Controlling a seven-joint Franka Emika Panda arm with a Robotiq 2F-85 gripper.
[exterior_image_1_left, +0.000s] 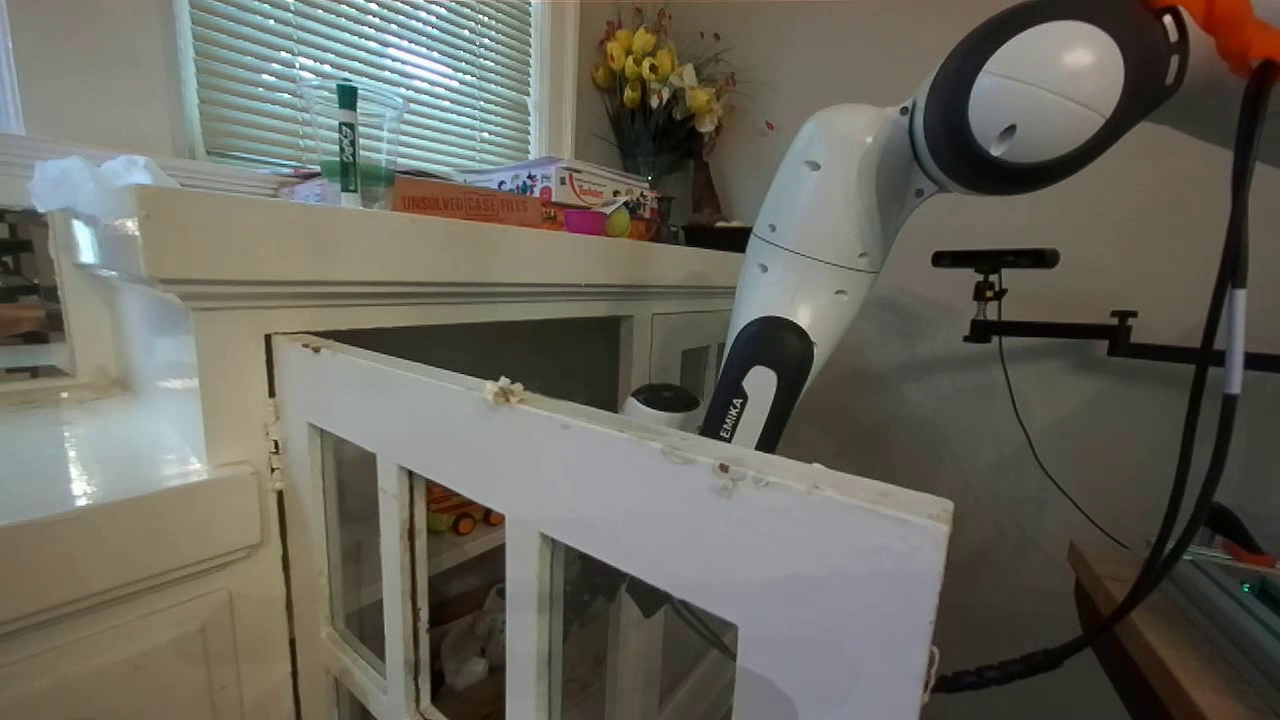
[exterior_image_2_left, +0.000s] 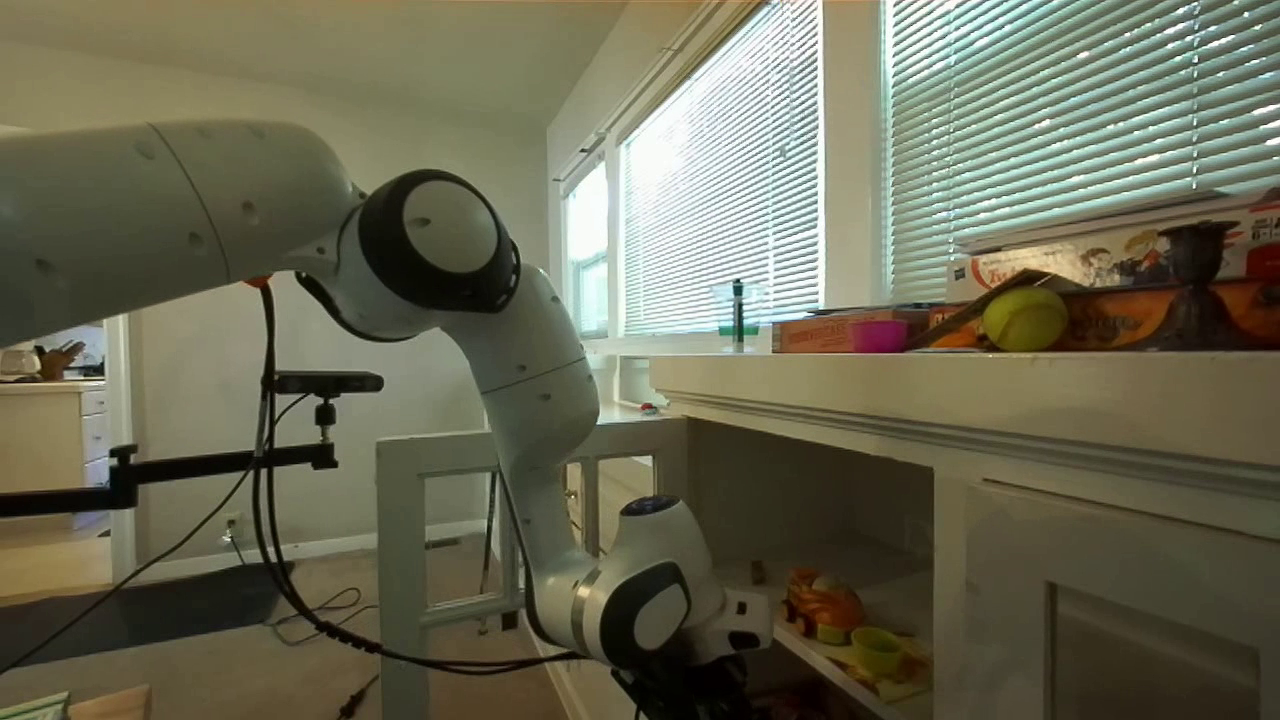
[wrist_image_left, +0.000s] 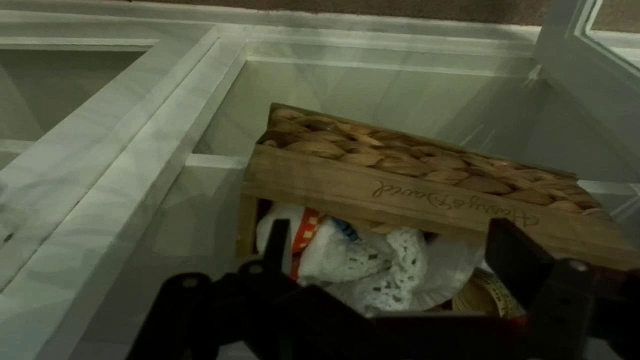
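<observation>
In the wrist view my gripper (wrist_image_left: 390, 227) stands open above a wicker basket, its dark fingers (wrist_image_left: 517, 265) spread wide with nothing held between them. The basket's wooden rim (wrist_image_left: 350, 180) carries upside-down handwriting-style lettering above a woven side. White lacy cloth (wrist_image_left: 345, 250) fills the basket below the gap. A red-and-white checked strip (wrist_image_left: 306, 230), a blue striped piece (wrist_image_left: 345, 229) and a round tan item with a printed edge (wrist_image_left: 492, 295) lie beside it. Whether a finger touches the basket I cannot tell. In an exterior view the dark gripper (exterior_image_2_left: 690, 690) reaches low at the cabinet, partly cut off.
A glass-paned cabinet door (exterior_image_1_left: 610, 470) swings out beside the arm. On the upper shelf sit an orange toy (exterior_image_2_left: 825, 605) and a green cup (exterior_image_2_left: 877, 650). The countertop (exterior_image_2_left: 1000, 385) above holds boxes, a tennis ball (exterior_image_2_left: 1025, 320) and a marker (exterior_image_1_left: 348, 145) in a clear cup.
</observation>
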